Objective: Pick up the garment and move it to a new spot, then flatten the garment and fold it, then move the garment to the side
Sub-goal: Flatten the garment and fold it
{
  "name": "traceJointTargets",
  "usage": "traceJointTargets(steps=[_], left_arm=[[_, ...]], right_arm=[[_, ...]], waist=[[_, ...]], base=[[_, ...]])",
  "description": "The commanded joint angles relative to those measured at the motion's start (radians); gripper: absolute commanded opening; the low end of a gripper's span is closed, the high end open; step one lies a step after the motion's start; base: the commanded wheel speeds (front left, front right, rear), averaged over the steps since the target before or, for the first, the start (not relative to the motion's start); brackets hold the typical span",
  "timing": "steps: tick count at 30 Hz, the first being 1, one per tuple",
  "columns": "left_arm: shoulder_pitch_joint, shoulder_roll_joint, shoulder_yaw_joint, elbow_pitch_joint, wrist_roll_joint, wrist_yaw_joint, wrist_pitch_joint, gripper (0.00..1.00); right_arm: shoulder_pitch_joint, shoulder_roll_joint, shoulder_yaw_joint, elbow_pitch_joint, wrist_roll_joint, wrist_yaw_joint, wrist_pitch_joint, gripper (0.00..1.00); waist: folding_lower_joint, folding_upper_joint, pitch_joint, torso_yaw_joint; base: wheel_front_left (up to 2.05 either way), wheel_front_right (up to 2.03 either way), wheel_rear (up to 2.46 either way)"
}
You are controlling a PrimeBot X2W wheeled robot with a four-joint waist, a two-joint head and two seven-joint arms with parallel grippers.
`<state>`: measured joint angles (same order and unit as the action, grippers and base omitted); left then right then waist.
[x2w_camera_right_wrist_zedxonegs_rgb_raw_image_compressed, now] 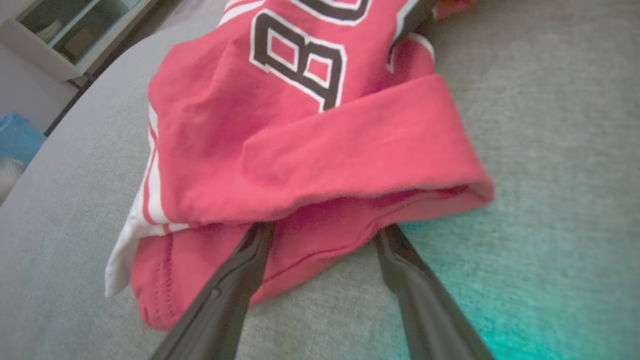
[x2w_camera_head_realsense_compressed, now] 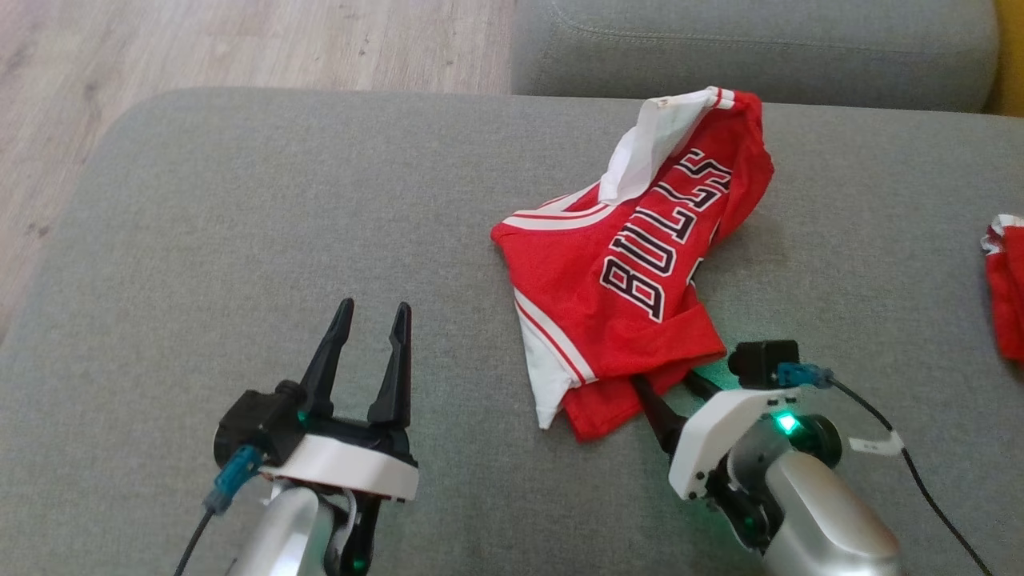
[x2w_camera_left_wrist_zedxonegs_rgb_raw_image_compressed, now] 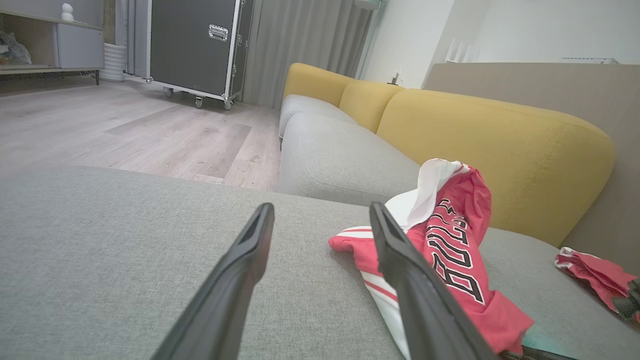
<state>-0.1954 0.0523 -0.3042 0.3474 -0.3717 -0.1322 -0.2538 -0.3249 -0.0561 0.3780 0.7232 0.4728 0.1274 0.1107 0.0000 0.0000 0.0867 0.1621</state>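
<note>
A broad grey sofa cushion (x2w_camera_head_realsense_compressed: 200, 240) carries everything. Pale wooden floor (x2w_camera_head_realsense_compressed: 160, 48) lies beyond its far left edge. Yellow backrests (x2w_camera_left_wrist_zedxonegs_rgb_raw_image_compressed: 490, 140) rise behind the grey seats, and a black case on wheels (x2w_camera_left_wrist_zedxonegs_rgb_raw_image_compressed: 195, 45) stands across the room.

A crumpled red jersey (x2w_camera_head_realsense_compressed: 632, 272) with white trim lies right of centre on the cushion. Another red cloth (x2w_camera_head_realsense_compressed: 1008, 288) sits at the far right edge.

The left tool (x2w_camera_head_realsense_compressed: 374, 306) stands wide open and empty over bare cushion, left of the jersey. The right tool (x2w_camera_right_wrist_zedxonegs_rgb_raw_image_compressed: 324, 235) is spread open too, its fingertips tucked under the jersey's near folded hem, touching the cloth without pinching it.
</note>
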Motion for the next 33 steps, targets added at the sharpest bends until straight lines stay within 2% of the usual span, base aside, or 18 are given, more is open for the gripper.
traceJointTargets(steps=[1,3,4,5,11,17,22,24,28,31,32,33], left_arm=[[-0.051,0.005,0.024,-0.030,-0.012,0.002,-0.008,1.00],[-0.053,0.004,0.024,-0.029,-0.012,0.002,-0.008,1.00],[-0.054,0.004,0.025,-0.029,-0.012,0.002,-0.008,1.00],[-0.055,0.004,0.025,-0.029,-0.013,0.002,-0.008,1.00],[-0.048,0.003,0.040,-0.024,-0.011,0.002,-0.008,1.00],[-0.029,0.002,0.053,-0.026,-0.006,0.002,-0.008,1.00],[-0.012,0.000,0.053,-0.030,-0.007,0.002,-0.008,1.00],[-0.002,0.000,0.058,-0.030,-0.009,0.002,-0.008,1.00],[0.008,-0.001,0.059,-0.031,-0.011,0.002,-0.008,1.00],[0.012,-0.001,0.058,-0.035,-0.012,0.002,-0.008,1.00],[0.012,-0.002,0.057,-0.036,-0.012,0.002,-0.008,1.00],[0.014,-0.002,0.057,-0.037,-0.012,0.002,-0.008,1.00]], right_arm=[[-0.014,0.006,0.035,0.004,-0.001,0.003,0.012,1.00],[-0.030,0.006,0.055,0.031,-0.004,0.003,0.009,1.00],[-0.038,0.006,0.060,0.043,-0.003,0.003,0.005,0.26],[-0.046,0.006,0.066,0.055,-0.010,0.003,-0.004,0.00],[-0.103,-0.011,0.041,0.120,-0.128,0.003,-0.112,0.00],[-0.149,-0.112,-0.050,0.109,-0.279,0.003,-0.174,0.00],[-0.167,-0.226,-0.118,0.017,-0.418,0.003,-0.143,0.00],[-0.159,-0.266,-0.156,-0.057,-0.476,0.003,-0.108,0.00],[-0.126,-0.295,-0.226,-0.131,-0.563,0.003,-0.059,0.00],[-0.082,-0.265,-0.298,-0.158,-0.597,0.003,-0.013,0.00],[-0.067,-0.246,-0.317,-0.169,-0.600,0.003,-0.004,0.25],[-0.055,-0.225,-0.338,-0.182,-0.598,0.003,0.000,1.00]], waist=[[0.0000,0.0000,0.004,0.004],[0.0000,0.0000,0.007,0.008],[0.0000,0.0000,0.008,0.009],[0.0000,0.0000,0.009,0.010],[0.0000,0.0000,-0.007,-0.003],[0.0000,0.0000,-0.046,-0.036],[0.0000,0.0000,-0.071,-0.060],[0.0000,0.0000,-0.085,-0.070],[0.0000,0.0000,-0.098,-0.079],[0.0000,0.0000,-0.101,-0.084],[0.0000,0.0000,-0.102,-0.086],[0.0000,0.0000,-0.102,-0.089]], base=[[0.00,0.00,0.00],[0.00,0.00,0.00],[0.00,0.00,0.00],[0.00,0.00,0.00],[0.00,0.00,0.00],[0.00,0.00,0.00],[0.00,0.00,0.00],[0.00,0.00,0.00],[0.00,0.00,0.00],[0.00,0.00,0.00],[0.00,0.00,0.00],[0.00,0.00,0.00]])
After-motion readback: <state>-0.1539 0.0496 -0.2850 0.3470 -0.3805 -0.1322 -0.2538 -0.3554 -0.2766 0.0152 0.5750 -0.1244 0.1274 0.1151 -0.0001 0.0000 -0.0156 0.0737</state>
